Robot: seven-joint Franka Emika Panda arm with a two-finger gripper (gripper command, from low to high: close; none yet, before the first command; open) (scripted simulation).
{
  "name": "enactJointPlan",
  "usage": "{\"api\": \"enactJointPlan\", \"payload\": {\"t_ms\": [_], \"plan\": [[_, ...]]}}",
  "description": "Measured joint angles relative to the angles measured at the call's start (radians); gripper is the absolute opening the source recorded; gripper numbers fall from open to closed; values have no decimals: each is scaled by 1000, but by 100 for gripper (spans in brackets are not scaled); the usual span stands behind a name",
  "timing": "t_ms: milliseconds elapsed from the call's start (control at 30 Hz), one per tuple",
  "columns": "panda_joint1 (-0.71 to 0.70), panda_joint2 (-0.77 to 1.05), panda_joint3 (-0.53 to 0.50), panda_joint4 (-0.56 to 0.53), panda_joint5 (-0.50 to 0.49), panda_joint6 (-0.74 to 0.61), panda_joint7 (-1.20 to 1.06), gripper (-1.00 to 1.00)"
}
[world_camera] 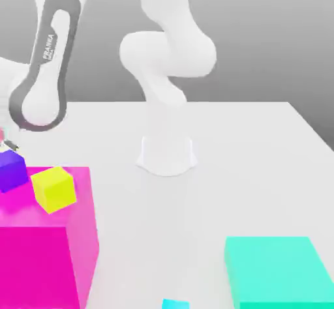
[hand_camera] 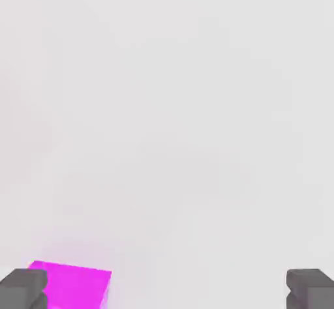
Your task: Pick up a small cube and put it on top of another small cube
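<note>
The gripper (hand_camera: 167,291) is spread wide with nothing between its fingers (hand_camera: 23,288), both dark tips showing in the hand view over bare white table (world_camera: 261,145) with a magenta patch beside one of them. In the exterior view's far left, the arm (world_camera: 45,66) bends down toward a small pink cube behind the purple cube (world_camera: 12,169), which seems to sit on or just behind the big magenta block (world_camera: 45,255), close beside the yellow cube (world_camera: 53,188); a teal block (world_camera: 277,272) lies at the lower right. This looks like the approach before the pick, and the next move calls for centering the spread fingers over the pink cube and lowering around it without nudging the yellow one.
</note>
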Motion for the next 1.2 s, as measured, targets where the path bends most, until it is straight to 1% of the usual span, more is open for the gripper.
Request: {"api": "enactJointPlan", "payload": {"t_ms": [100, 133, 167, 233, 300, 367, 400, 567, 600, 633, 700, 800, 867, 900, 933, 1000, 1033, 1100, 1200], "plan": [[54, -71, -1, -78, -50, 53, 150, 0], [59, -68, 2, -98, -46, 68, 160, 0], [49, -46, 26, -103, 0, 87, 134, 0], [-9, 17, 116, -92, 128, 126, 43, 0], [-104, 83, 238, -72, 252, 170, -49, 0], [-210, 148, 367, -51, 353, 217, -127, 0], [-246, 171, 411, -43, 386, 234, -153, -100], [-246, 170, 411, -43, 384, 233, -151, -100], [-266, 182, 434, -40, 399, 242, -164, -100], [-252, 171, 417, -43, 386, 234, -153, -100], [-186, 122, 332, -61, 301, 200, -87, -100], [-94, 20, 194, -94, 99, 139, 66, -100], [-72, -56, 136, -114, -49, 95, 175, -100], [-98, -84, 113, -106, -70, 80, 203, -100], [-142, -109, 93, -90, -68, 69, 217, -100], [-208, -154, 90, -34, -69, 11, 204, -100], [-221, -174, 106, -2, -71, -28, 184, -100], [-163, -211, 131, 67, -71, -111, 132, -100], [-131, -262, 150, 169, -71, -241, 45, -100]]}}
